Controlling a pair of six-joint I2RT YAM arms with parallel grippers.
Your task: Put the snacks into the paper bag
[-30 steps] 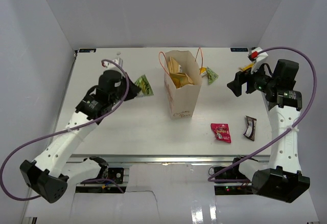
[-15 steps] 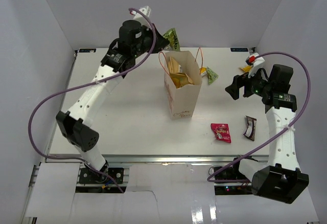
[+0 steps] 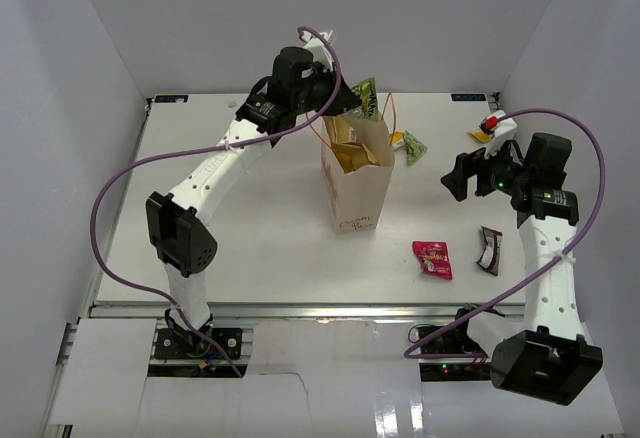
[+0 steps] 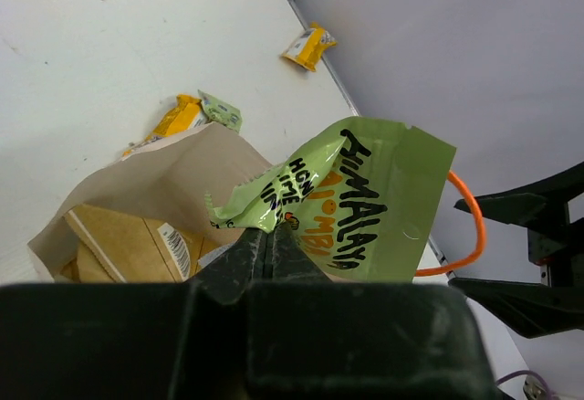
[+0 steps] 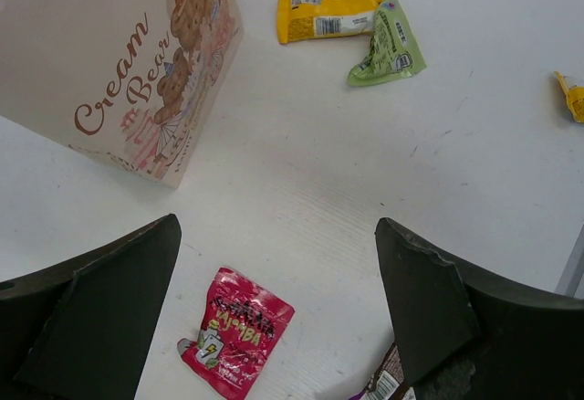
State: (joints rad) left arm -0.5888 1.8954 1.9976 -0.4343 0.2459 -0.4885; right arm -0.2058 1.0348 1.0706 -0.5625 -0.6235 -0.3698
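White table (image 3: 250,248): paper bag (image 3: 357,193), scattered snacks (image 3: 432,258)

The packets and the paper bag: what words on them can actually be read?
"Cream Bear": on the front of the paper bag.
"HIMALAYA": on the green packet held in the left gripper; its smaller lines are too crumpled to read in full.
On the pink-red packet: print too blurred to read.
On the yellow packet and the small green packet: print too small to read.

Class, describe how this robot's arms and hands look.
The left arm and right arm have white links, black joints and a trailing purple cable each. The left hand and right hand are black, with tapering fingers.
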